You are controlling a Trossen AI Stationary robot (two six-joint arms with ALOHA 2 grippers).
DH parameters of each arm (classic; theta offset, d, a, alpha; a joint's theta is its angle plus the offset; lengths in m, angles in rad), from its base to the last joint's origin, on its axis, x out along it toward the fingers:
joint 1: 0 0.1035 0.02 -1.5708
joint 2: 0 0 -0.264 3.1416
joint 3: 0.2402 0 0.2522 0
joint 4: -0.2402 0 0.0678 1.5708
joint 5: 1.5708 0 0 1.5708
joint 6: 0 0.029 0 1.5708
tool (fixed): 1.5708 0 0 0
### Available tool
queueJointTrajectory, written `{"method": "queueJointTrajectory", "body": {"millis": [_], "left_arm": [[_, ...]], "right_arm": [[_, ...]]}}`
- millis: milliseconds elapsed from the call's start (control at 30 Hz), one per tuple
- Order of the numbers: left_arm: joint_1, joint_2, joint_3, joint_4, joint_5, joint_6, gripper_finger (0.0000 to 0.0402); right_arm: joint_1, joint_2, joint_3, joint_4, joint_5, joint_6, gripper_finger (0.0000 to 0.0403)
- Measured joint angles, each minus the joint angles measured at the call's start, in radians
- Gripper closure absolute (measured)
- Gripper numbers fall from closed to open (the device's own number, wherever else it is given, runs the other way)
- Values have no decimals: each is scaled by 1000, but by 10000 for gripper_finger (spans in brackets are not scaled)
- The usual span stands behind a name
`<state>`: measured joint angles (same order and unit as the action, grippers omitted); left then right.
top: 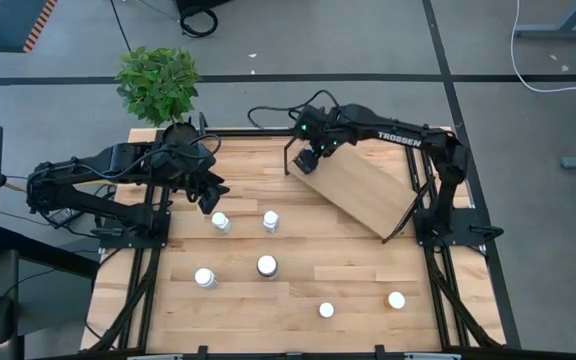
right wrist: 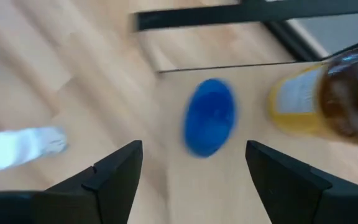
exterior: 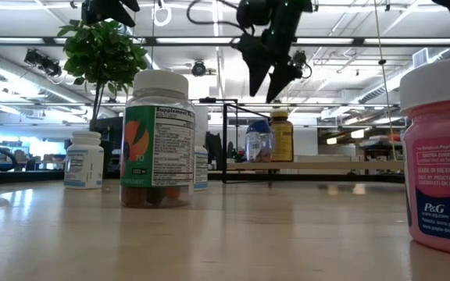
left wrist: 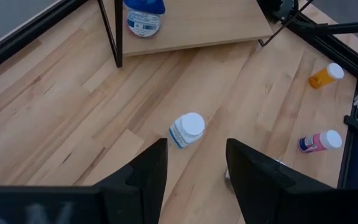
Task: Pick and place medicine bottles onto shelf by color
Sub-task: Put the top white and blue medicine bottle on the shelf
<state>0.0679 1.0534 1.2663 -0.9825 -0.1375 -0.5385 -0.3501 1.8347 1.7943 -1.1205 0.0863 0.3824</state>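
Note:
Several small bottles stand on the wooden table: two white-capped ones (top: 220, 222) (top: 270, 220), a white-lidded one (top: 266, 265) with a dark body, and others nearer (top: 204, 277) (top: 326, 310) (top: 396, 299). The light-wood shelf (top: 363, 190) stands on its black wire frame at the far right. On its board stand a blue-capped bottle (right wrist: 210, 116) and an amber bottle (right wrist: 328, 99). My right gripper (top: 306, 160) hangs open above these two (exterior: 272, 82), touching nothing. My left gripper (top: 213, 192) hovers open above the table, with a white bottle (left wrist: 186, 129) ahead of its fingers.
A potted plant (top: 158, 85) stands at the table's far left corner. An orange bottle (left wrist: 325, 76) and a pink one (left wrist: 319, 141) stand near the black frame rails on the near right. In the low view, a green-labelled bottle (exterior: 157, 140) stands close to the camera.

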Motion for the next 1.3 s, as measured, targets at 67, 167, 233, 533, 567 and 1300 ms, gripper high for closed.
{"method": "queueJointTrajectory", "body": {"millis": [67,167,233,533,567,1300], "left_arm": [[0,0,0,0,0,0,232],[0,0,0,0,0,0,232],[0,0,0,0,0,0,232],[0,-1,0,-5,0,28,232],[0,-2,0,-7,0,32,232],[0,-167,13,-108,30,50,232]], "right_arm": [[43,0,1,2,-14,13,109],[123,0,-6,19,-17,40,109],[182,0,-13,63,-9,36,109],[412,0,-16,383,266,-98,109],[431,0,-16,399,319,-96,109],[473,293,-17,434,185,175,109]]}}
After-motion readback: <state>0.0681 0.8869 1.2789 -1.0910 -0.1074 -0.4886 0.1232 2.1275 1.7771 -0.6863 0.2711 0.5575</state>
